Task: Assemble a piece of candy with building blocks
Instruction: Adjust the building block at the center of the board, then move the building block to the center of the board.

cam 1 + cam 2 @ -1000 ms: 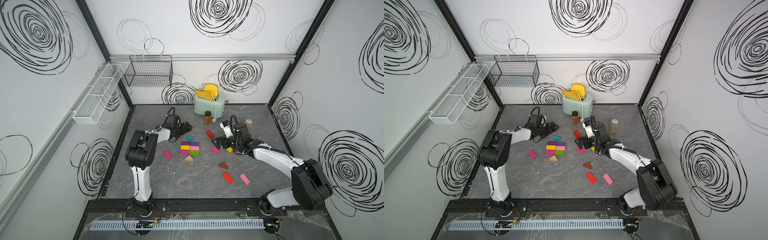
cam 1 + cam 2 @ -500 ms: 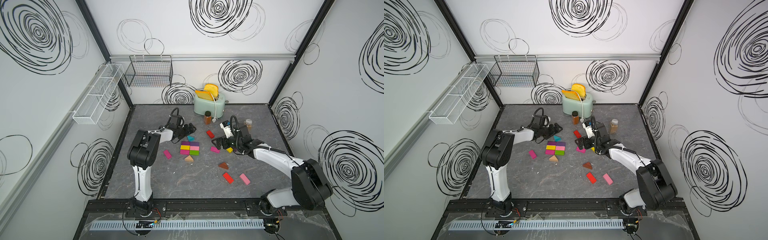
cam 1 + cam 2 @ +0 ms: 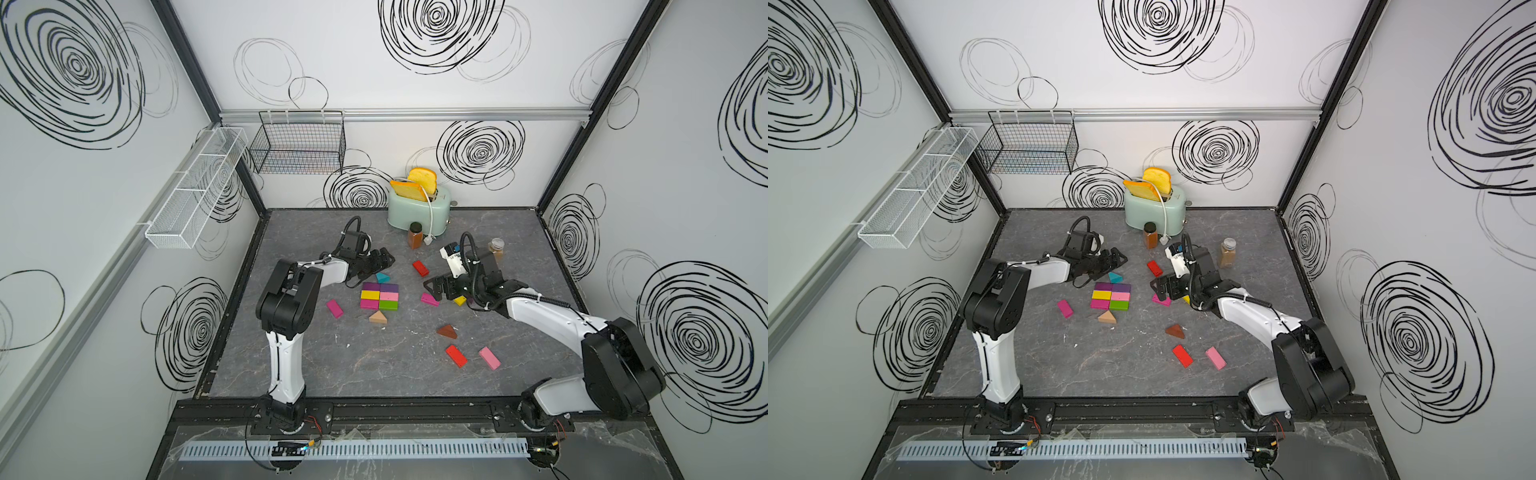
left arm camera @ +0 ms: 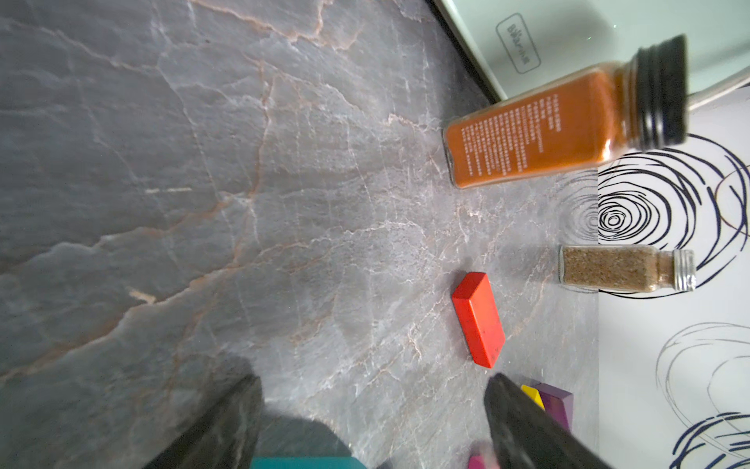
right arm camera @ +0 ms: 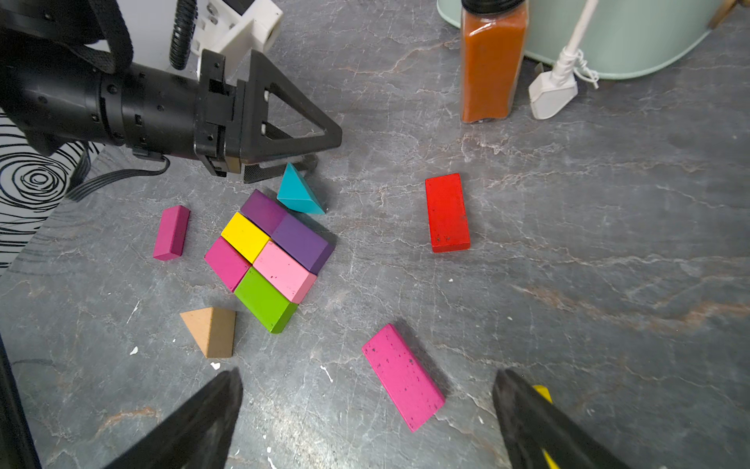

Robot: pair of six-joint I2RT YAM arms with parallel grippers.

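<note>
Teal wedge [image 5: 300, 195]: upper centre-left of the right wrist view, just beside the six-brick rectangle [image 5: 270, 256].
Left gripper [image 5: 328, 149]: nearer arm; fingers spread, empty, wedge just below them in frame.
Right gripper [image 5: 367, 374]: fingers spread, empty, near a magenta brick [image 5: 401, 377].

**Printed marks, placed relative to the toaster.** The pale green side of the toaster [image 4: 600, 36] carried a short brand word inside a rounded rectangular outline [image 4: 518, 42], printed in grey and seen in the left wrist view. Its letters were too blurred to spell out. The orange spice jar [image 4: 527, 134] stood just in front of the toaster. One face of it bore a block of fine white print in many lines, all too small to read. Farther in front of the toaster, in a top view, the white wrist mount [image 3: 452, 259] showed small dark marks that were also illegible. Nothing could be read letter for letter.
</note>
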